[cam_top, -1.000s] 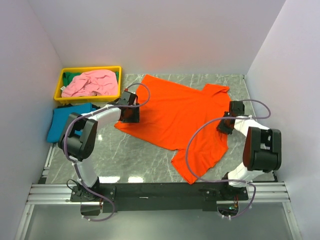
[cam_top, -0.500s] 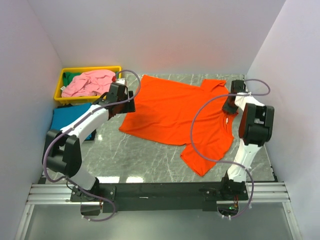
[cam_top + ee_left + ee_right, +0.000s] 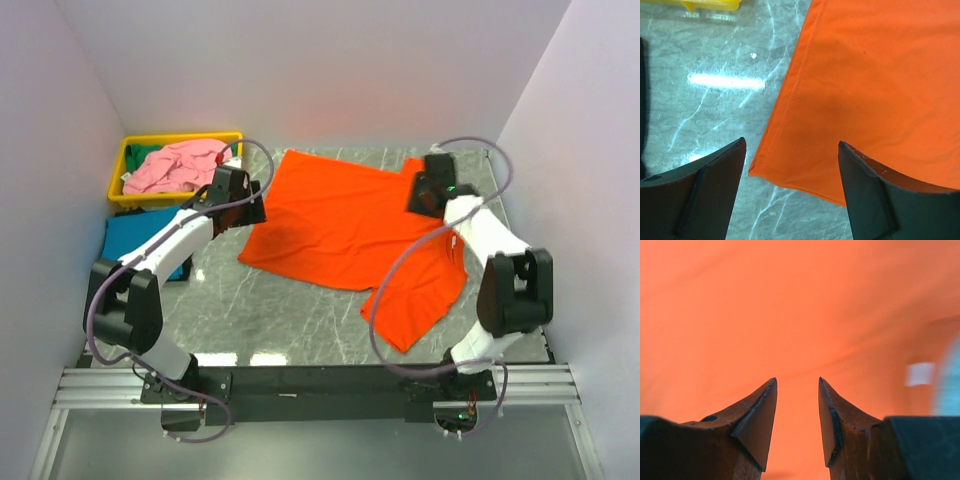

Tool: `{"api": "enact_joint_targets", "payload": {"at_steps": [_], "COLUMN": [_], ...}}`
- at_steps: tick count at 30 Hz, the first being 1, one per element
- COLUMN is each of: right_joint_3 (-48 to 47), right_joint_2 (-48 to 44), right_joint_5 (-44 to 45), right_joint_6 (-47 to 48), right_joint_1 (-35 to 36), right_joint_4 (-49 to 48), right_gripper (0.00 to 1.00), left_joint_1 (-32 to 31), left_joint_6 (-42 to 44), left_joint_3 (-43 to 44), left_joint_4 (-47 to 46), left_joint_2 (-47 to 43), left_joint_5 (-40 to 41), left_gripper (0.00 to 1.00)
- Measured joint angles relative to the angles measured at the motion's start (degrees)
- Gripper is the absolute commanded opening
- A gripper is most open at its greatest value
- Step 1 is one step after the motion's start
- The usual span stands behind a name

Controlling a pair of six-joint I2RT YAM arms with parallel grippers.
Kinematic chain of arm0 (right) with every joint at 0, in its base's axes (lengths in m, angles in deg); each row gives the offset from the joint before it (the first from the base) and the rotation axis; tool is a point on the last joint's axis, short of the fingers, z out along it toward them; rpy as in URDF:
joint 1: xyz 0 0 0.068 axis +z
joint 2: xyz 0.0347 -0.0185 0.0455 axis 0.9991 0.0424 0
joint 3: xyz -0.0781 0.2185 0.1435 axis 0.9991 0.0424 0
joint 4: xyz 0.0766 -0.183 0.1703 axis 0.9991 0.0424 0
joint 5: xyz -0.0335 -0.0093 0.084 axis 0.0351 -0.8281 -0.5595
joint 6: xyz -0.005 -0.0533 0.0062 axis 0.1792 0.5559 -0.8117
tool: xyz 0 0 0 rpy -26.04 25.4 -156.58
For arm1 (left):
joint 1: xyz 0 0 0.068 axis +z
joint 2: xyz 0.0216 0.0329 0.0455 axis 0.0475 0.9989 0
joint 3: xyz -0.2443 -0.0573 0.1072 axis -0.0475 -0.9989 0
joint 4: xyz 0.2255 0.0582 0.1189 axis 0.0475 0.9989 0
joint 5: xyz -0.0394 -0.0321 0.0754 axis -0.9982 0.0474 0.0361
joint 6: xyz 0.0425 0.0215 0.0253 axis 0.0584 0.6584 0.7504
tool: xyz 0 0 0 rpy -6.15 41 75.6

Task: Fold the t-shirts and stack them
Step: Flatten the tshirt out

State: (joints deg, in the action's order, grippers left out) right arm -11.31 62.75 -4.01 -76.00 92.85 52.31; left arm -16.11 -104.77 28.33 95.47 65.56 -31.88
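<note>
Mid-frame, the orange t-shirt (image 3: pixel 345 225) is spread out for folding, left gripper (image 3: pixel 791 145) held wide open over its hem corner, right gripper (image 3: pixel 797 380) slightly parted, empty.

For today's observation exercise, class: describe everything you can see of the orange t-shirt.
The orange t-shirt is plain bright cloth, soft-looking, with short sleeves and a stitched hem. It lies spread almost flat on the marble-patterned table, skewed. The left end effector hovers open over its near left hem corner; the right end effector, jaws parted, is over its far right part; contact cannot be told.
</note>
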Motion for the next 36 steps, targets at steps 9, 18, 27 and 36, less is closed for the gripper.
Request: {"api": "enact_joint_targets", "payload": {"at_steps": [9, 18, 27, 36], "right_joint_3": [12.5, 11.3, 11.5, 16.0], "right_joint_2": [-9.9, 0.7, 6.4, 4.0], "right_joint_5": [-5.8, -6.1, -5.3, -5.2], "right_joint_6": [1.7, 4.0, 3.9, 2.2], "right_joint_1": [27.3, 39.5, 41.7, 42.5], "right_joint_4": [-7.1, -8.7, -7.5, -8.8], "right_gripper": [0.46, 0.39, 0.29, 0.28], "left_joint_1": [0.4, 4.9, 5.2, 5.3], "left_joint_6": [-4.9, -6.4, -6.5, -7.8], "left_joint_3": [-9.6, -18.9, -18.9, -18.9], "left_joint_4": [-0.3, 0.0, -0.6, -1.2], "left_joint_2": [-7.4, -15.7, -15.4, -14.1], "left_joint_5": [1.3, 1.6, 1.4, 0.7], "left_gripper": [0.79, 0.79, 0.79, 0.78]}}
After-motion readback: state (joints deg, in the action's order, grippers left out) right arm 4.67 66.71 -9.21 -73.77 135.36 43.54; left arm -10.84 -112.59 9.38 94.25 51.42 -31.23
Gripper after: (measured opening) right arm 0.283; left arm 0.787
